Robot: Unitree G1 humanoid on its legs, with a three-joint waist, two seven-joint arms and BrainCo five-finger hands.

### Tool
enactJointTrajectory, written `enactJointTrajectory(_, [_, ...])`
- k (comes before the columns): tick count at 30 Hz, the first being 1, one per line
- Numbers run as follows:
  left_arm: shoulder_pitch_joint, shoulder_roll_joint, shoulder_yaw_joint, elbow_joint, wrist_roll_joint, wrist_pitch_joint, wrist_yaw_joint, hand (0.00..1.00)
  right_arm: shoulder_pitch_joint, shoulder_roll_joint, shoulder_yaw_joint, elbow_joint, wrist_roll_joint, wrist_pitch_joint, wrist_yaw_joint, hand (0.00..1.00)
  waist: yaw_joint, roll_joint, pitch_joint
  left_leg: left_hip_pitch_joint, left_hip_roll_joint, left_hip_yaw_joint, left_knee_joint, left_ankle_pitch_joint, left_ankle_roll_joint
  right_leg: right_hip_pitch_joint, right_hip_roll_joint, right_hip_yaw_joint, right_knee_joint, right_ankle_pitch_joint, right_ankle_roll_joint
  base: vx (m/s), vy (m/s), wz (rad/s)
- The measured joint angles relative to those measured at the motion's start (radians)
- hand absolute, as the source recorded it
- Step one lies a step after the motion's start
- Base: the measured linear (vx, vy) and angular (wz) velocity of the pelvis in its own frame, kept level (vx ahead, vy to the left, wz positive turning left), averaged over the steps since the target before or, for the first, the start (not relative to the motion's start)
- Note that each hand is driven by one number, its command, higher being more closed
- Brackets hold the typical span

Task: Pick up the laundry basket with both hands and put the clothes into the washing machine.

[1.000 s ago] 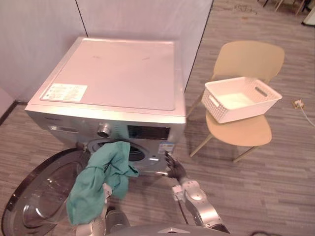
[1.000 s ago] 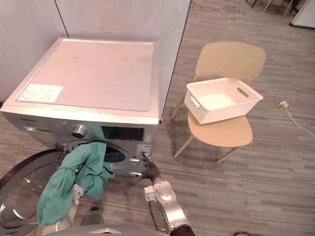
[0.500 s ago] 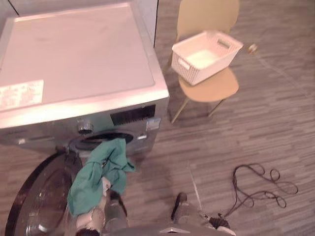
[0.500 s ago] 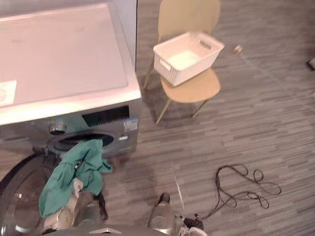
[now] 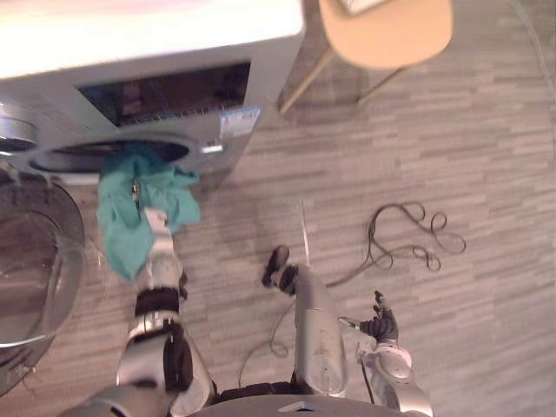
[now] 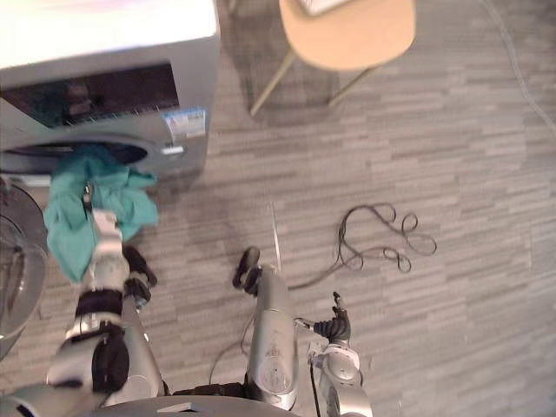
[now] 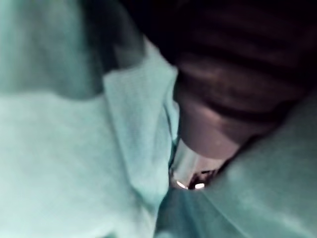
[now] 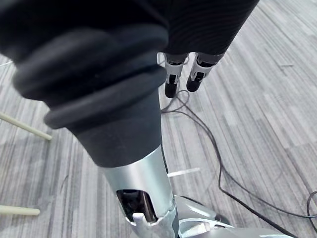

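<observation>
Teal cloth (image 5: 130,208) hangs out of the round opening in the front of the washing machine (image 5: 174,52). Its upper part lies on the lower rim of the opening and the rest falls down in front of the machine, above the grey wooden floor (image 5: 452,156). The glass door (image 5: 35,261) of the machine stands open at the left side of the opening.

The left hand (image 5: 158,239) reaches up from below, to the middle of the cloth, and the cloth covers most of it. In the left wrist view the teal fabric lies in folds close around the dark cover of the hand. Whether this hand grips the cloth or only touches it, I cannot tell.

The right hand (image 5: 380,327) is low at the robot's right side, well apart from the machine and from the cloth. In the right wrist view its fingers (image 8: 171,82) point toward the floor, loosely straight, and they hold nothing.

To the right of the machine stands a beige chair (image 5: 387,30). On the far edge of its seat a small white part of the laundry basket (image 5: 358,4) is visible, well apart from both hands.
</observation>
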Motion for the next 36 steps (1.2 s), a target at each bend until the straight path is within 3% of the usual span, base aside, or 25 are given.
enactJointTrajectory(5, [-0.202, 0.07, 0.013, 0.04, -0.016, -0.003, 0.001, 1.0, 0.072, -0.023, 0.012, -0.1, 0.08, -0.036, 0.002, 0.0, -0.001, 0.0, 0.003, -0.171, 0.014, -0.006, 0.035, 0.008, 0.018, -0.143, -0.004, -0.016, 0.022, 0.008, -0.013, -0.02, 0.03, 0.1])
enactJointTrajectory(9, [-0.328, 0.165, -0.012, 0.04, -0.014, -0.002, -0.001, 1.0, 0.088, -0.09, 0.038, -0.117, 0.109, -0.071, 0.034, 0.0, -0.001, 0.0, 0.003, -0.261, 0.01, -0.008, 0.019, 0.03, 0.026, -0.215, -0.009, -0.037, 0.012, 0.014, -0.02, 0.04, 0.016, 0.12])
enactJointTrajectory(16, [-0.606, 0.381, -0.184, 0.023, 0.031, 0.021, 0.01, 1.0, 0.094, -0.1, 0.039, -0.14, 0.109, -0.071, 0.07, 0.0, -0.001, 0.0, 0.003, -0.301, 0.031, 0.023, -0.034, 0.067, 0.03, -0.238, 0.025, -0.061, -0.049, 0.033, -0.034, 0.06, 0.002, 0.02])
enactJointTrajectory(18, [-0.666, 0.447, -0.251, -0.001, 0.07, 0.002, 0.002, 1.0, 0.087, -0.098, 0.041, -0.141, 0.108, -0.071, 0.076, 0.0, -0.007, 0.0, 0.003, -0.316, 0.04, 0.022, -0.034, 0.067, 0.03, -0.238, 0.036, -0.071, -0.066, 0.038, -0.036, 0.05, 0.02, -0.04])
enactJointTrajectory(21, [-0.689, 0.467, -0.333, -0.061, 0.081, 0.002, 0.075, 1.0, 0.093, -0.088, 0.039, -0.162, 0.123, -0.071, 0.079, 0.0, 0.007, -0.003, 0.004, -0.336, 0.055, 0.026, -0.032, 0.07, 0.035, -0.24, 0.049, -0.081, -0.075, 0.039, -0.037, 0.06, 0.033, 0.05])
enactJointTrajectory(22, [-0.689, 0.472, -0.368, -0.063, 0.08, 0.0, 0.088, 0.0, 0.094, -0.059, 0.045, -0.236, 0.155, -0.083, 0.1, 0.0, 0.016, -0.003, 0.004, -0.336, 0.059, 0.028, -0.031, 0.07, 0.035, -0.24, 0.052, -0.081, -0.074, 0.039, -0.038, 0.05, 0.017, 0.02])
enactJointTrajectory(25, [-0.69, 0.48, -0.455, -0.041, 0.091, 0.007, 0.082, 0.0, -0.058, 0.034, 0.099, -0.358, 0.172, -0.143, 0.156, 0.0, 0.038, -0.004, 0.004, -0.328, 0.066, 0.024, -0.031, 0.07, 0.035, -0.239, 0.051, -0.081, -0.041, 0.039, -0.039, 0.07, 0.013, 0.07])
enactJointTrajectory(26, [-0.69, 0.482, -0.476, -0.024, 0.129, 0.027, 0.069, 0.0, -0.082, 0.04, 0.107, -0.37, 0.173, -0.147, 0.164, 0.0, 0.04, -0.003, 0.004, -0.322, 0.066, 0.023, -0.031, 0.071, 0.036, -0.243, 0.045, -0.08, -0.014, 0.042, -0.044, 0.06, -0.005, 0.22])
enactJointTrajectory(27, [-0.696, 0.487, -0.537, 0.032, 0.229, 0.074, 0.034, 0.0, -0.107, 0.046, 0.104, -0.378, 0.174, -0.159, 0.182, 0.0, 0.045, -0.004, 0.002, -0.311, 0.065, 0.019, -0.041, 0.079, 0.048, -0.31, 0.023, -0.061, 0.102, 0.077, -0.103, 0.01, -0.004, 0.2])
enactJointTrajectory(28, [-0.708, 0.521, -0.587, 0.063, 0.312, 0.112, 0.008, 0.0, -0.124, 0.05, 0.094, -0.376, 0.174, -0.166, 0.184, 0.0, 0.053, -0.005, 0.001, -0.305, 0.064, 0.03, -0.055, 0.095, 0.068, -0.325, 0.032, -0.034, 0.044, 0.055, -0.079, -0.02, -0.008, 0.33])
enactJointTrajectory(29, [-0.721, 0.552, -0.611, 0.092, 0.482, 0.183, -0.053, 0.0, -0.148, 0.062, 0.06, -0.361, 0.176, -0.161, 0.184, 0.0, 0.051, -0.005, 0.002, -0.285, 0.061, 0.057, -0.072, 0.103, 0.069, -0.274, 0.048, -0.033, -0.111, 0.106, -0.049, -0.05, -0.013, 0.07])
enactJointTrajectory(31, [-0.719, 0.587, -0.618, 0.127, 0.699, 0.228, -0.1, 0.0, -0.156, 0.071, 0.037, -0.365, 0.177, -0.159, 0.185, 0.0, 0.051, -0.005, 0.002, -0.265, 0.072, 0.084, -0.103, 0.12, 0.064, -0.265, 0.072, -0.031, -0.15, 0.125, -0.054, -0.01, -0.04, -0.21])
enactJointTrajectory(33, [-0.703, 0.588, -0.611, 0.198, 0.945, 0.281, -0.156, 0.0, -0.146, 0.069, 0.035, -0.359, 0.176, -0.155, 0.193, 0.0, 0.023, -0.005, 0.002, -0.234, 0.073, 0.101, -0.117, 0.122, 0.062, -0.243, 0.078, -0.028, -0.162, 0.137, -0.053, 0.04, -0.015, -0.16])
enactJointTrajectory(36, [-0.615, 0.54, -0.541, 0.227, 1.114, 0.32, -0.217, 0.0, -0.093, 0.068, 0.036, -0.383, 0.176, -0.158, 0.229, 0.0, 0.009, -0.005, 0.002, -0.189, 0.081, 0.131, -0.127, 0.122, 0.062, -0.199, 0.089, -0.032, -0.198, 0.167, -0.053, 0.06, 0.04, -0.11])
